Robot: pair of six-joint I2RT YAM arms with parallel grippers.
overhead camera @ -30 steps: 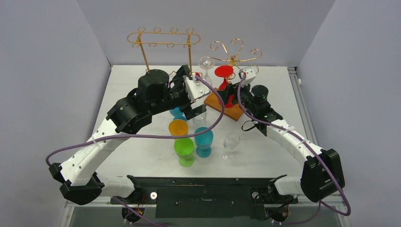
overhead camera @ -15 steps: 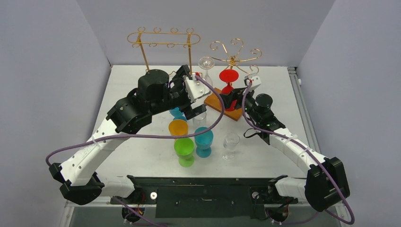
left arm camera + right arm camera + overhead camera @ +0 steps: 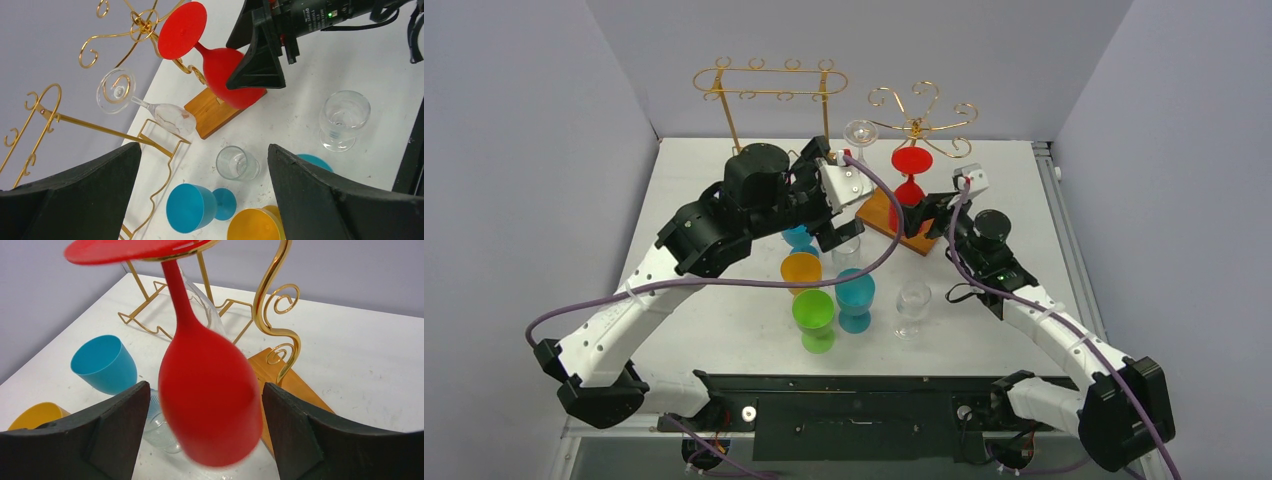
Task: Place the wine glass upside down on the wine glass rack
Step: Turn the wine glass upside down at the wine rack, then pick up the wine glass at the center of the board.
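Red wine glass [image 3: 911,160] hangs upside down on the gold rack [image 3: 921,105].
Right gripper [image 3: 204,385] is released, jaws flanking it without touching; left gripper [image 3: 203,147] gapes empty.

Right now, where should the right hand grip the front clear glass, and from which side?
Probably the bowl, from its right. The clear glass stands upright, its stem short, and a teal glass crowds its left; its right is open. Holding the bowl leaves the foot free for the rack.
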